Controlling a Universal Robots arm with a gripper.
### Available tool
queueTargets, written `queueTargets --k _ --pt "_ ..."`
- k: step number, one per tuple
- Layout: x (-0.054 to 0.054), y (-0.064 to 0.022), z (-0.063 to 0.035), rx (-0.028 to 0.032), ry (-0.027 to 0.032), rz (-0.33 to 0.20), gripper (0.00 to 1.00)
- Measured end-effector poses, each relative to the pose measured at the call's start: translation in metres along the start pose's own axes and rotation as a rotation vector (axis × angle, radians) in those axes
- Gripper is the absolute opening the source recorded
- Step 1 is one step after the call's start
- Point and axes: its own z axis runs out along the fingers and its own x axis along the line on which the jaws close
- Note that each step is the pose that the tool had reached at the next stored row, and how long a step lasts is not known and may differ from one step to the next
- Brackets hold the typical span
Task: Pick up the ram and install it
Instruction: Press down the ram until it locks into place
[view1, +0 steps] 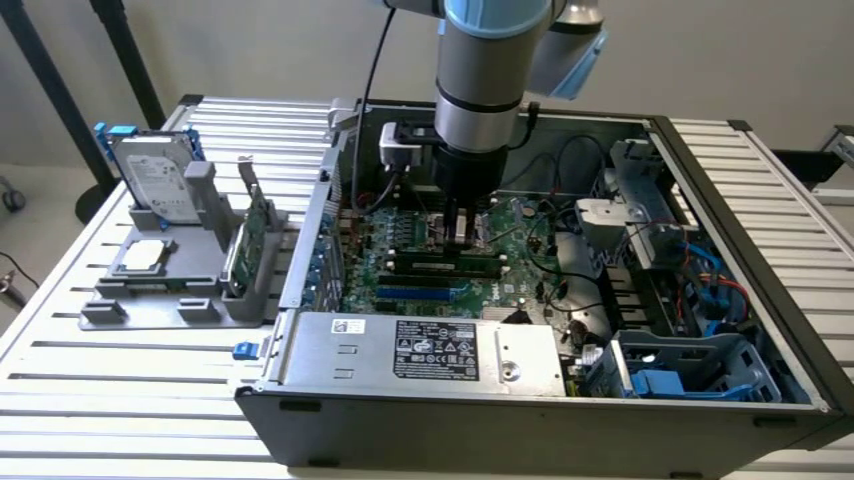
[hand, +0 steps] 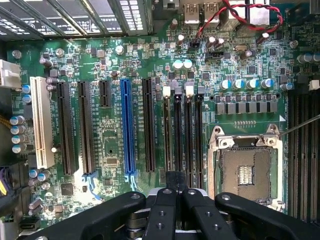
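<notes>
The ram, a narrow dark-green stick with black chips, stands on edge in one of the motherboard's long slots inside the open computer case. From above it appears as a thin line in the slot with a white latch. My gripper hangs just above the board, over the middle of the slots and right behind the ram. Its black fingers are close together, shut, with nothing between them.
The empty processor socket lies beside the slots. A power supply fills the case front, and cables and drive cages sit on the exterior view's right. Outside on the left, a grey holder carries a hard drive, a processor chip and a green expansion card.
</notes>
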Motion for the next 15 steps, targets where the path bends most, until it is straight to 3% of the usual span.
queueTargets --k 6,15 --pt "-0.0002 0.0000 0.0019 -0.0002 -0.0032 0.000 0.11" --pt "0.0000 0.0007 0.0069 -0.0003 -0.0033 -0.001 0.11"
